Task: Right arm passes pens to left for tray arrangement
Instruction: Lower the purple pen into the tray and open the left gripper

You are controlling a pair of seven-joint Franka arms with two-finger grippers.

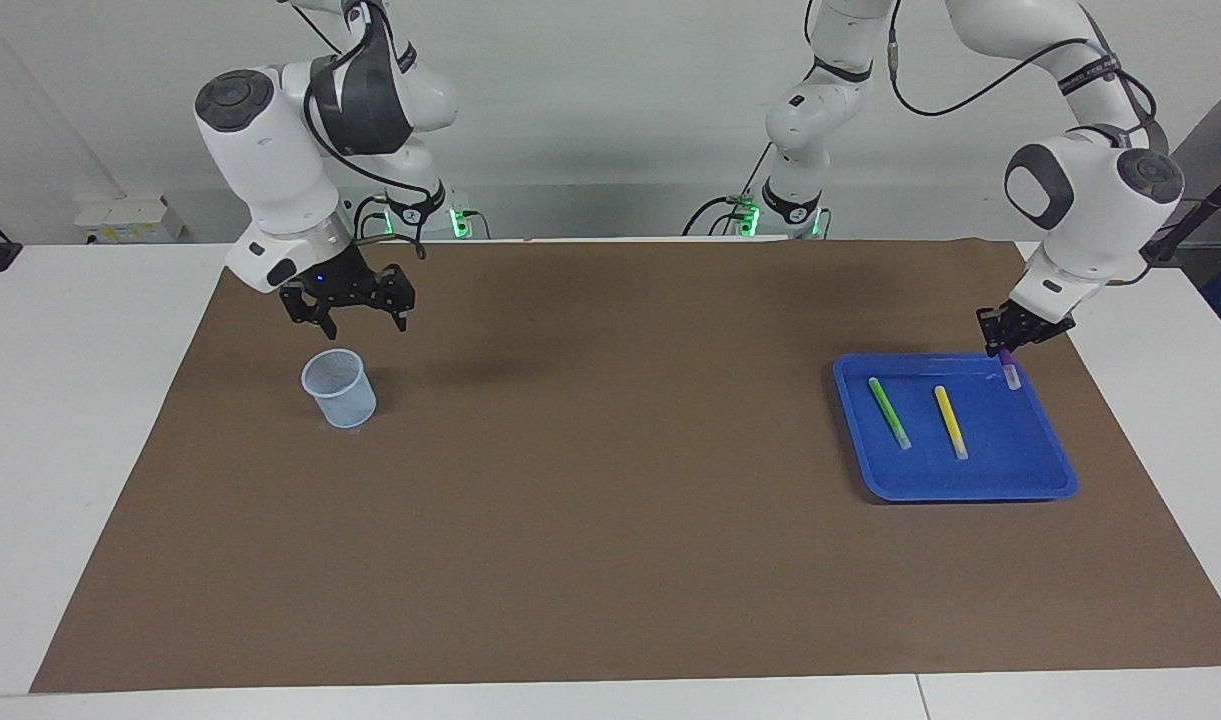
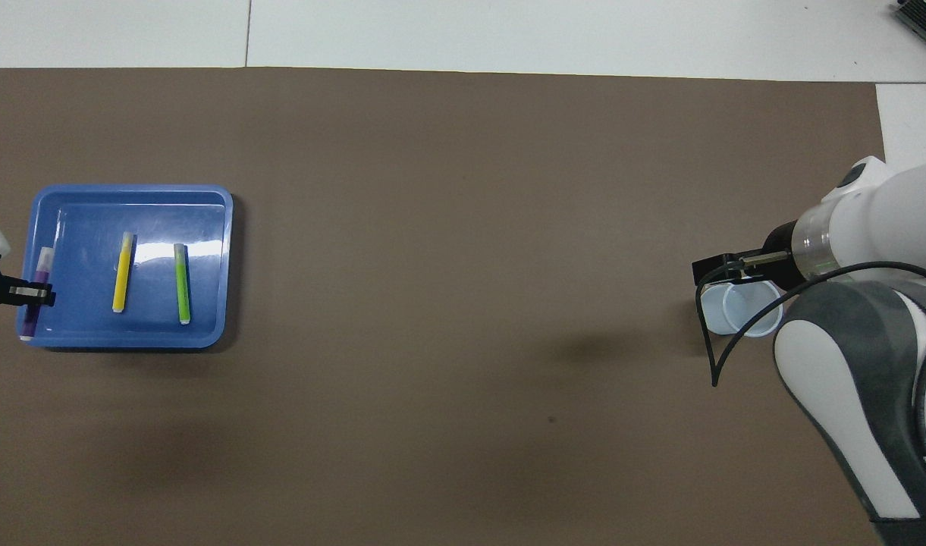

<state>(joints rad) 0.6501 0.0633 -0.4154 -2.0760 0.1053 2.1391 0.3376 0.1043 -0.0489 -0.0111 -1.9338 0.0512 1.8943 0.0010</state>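
Observation:
The blue tray (image 1: 1010,465) (image 2: 205,227) lies at the left arm's end of the table. A green pen (image 1: 888,412) (image 2: 181,283) and a yellow pen (image 1: 951,422) (image 2: 122,271) lie side by side in it, apart from each other. My left gripper (image 1: 1005,345) (image 2: 30,293) is shut on the purple pen (image 1: 1011,372) (image 2: 42,265), holding it well above the tray, along the rim at the left arm's end. The pen does not touch the tray. My right gripper (image 1: 365,320) (image 2: 717,271) hangs open and empty high above the cup.
A small translucent pale-blue cup (image 1: 340,388) (image 2: 739,309) stands upright at the right arm's end of the table. A brown mat (image 1: 610,520) covers most of the white table.

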